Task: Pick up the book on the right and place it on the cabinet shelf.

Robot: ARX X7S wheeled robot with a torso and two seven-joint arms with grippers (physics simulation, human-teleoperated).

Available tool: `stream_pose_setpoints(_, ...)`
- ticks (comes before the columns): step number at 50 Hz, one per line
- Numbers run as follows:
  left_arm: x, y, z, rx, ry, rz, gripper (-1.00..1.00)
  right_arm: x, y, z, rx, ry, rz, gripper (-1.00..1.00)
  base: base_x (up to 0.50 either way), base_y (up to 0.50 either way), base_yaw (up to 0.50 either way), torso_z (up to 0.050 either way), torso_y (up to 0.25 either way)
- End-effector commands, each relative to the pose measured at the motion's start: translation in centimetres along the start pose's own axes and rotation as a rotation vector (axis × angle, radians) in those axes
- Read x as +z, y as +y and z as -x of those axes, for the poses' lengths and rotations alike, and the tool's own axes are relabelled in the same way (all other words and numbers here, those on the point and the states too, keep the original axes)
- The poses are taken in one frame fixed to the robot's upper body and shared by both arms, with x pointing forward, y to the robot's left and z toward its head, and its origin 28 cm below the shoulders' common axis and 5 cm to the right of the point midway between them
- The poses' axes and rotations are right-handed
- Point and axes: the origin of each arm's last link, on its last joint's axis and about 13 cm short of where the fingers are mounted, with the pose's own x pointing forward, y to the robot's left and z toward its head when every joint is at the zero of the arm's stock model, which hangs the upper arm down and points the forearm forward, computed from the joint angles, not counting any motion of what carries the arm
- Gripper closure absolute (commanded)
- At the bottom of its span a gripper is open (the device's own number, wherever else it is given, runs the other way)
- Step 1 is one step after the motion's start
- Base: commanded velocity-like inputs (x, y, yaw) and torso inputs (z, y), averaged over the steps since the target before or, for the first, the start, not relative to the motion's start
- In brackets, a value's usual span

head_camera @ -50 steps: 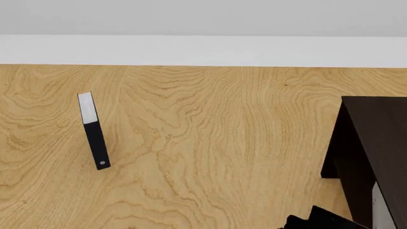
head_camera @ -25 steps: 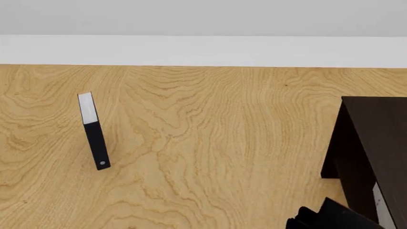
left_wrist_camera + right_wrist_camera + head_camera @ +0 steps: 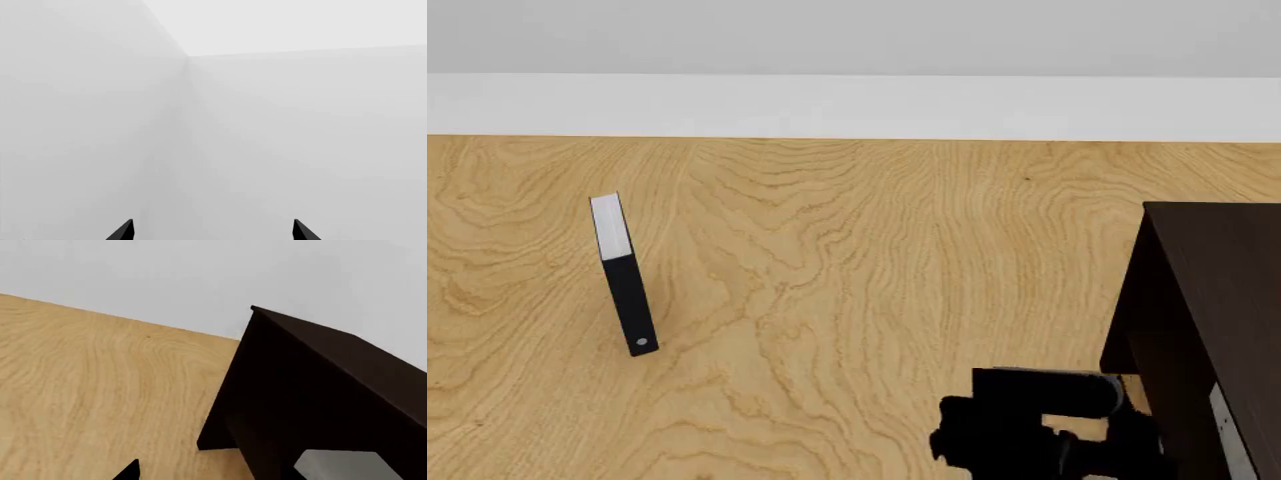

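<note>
Light wood-grain surface (image 3: 827,250): no hazard noted. Near-black wooden cabinet (image 3: 1214,290), right side: collision risk, as its leg stands just beside the black right hand (image 3: 1034,435), whose fingers appear spread and empty. Pale grey hardcover book (image 3: 340,466), glimpsed past the cabinet's side panel and mostly hidden: a blind reach could topple it.

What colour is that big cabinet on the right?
Very dark brown, almost black; the cabinet shows best in the right wrist view.

Even, bright, shadowless simulator light; head views sharp, without glare, but the right wrist view blurred.
</note>
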Motion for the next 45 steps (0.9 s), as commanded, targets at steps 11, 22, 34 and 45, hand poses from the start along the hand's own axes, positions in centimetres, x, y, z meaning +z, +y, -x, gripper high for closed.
stream_pose_setpoints(11, 0.0, 0.5, 0.4, 0.015, 0.001, 0.005, -1.0, 2.0, 3.4, 3.9, 0.408, -0.153, 0.011, -1.0, 0.0, 0.0, 0.0, 0.0, 0.0)
stream_pose_setpoints(22, -0.1, 0.2, 0.5, 0.005, 0.004, 0.021, -1.0, 5.9, 1.7, 5.1, 0.404, -0.274, -0.05, -1.0, 0.0, 0.0, 0.0, 0.0, 0.0)
stream_pose_setpoints(34, -0.6, -0.3, 0.4, -0.01, 0.012, 0.037, -1.0, 10.5, -1.9, 5.9, 0.313, -0.391, -0.117, -1.0, 0.0, 0.0, 0.0, 0.0, 0.0)
stream_pose_setpoints(45, -0.7, -0.3, 0.1, -0.011, 0.009, 0.036, -1.0, 12.6, -4.7, 6.3, 0.232, -0.451, -0.128, -1.0, 0.0, 0.0, 0.0, 0.0, 0.0)
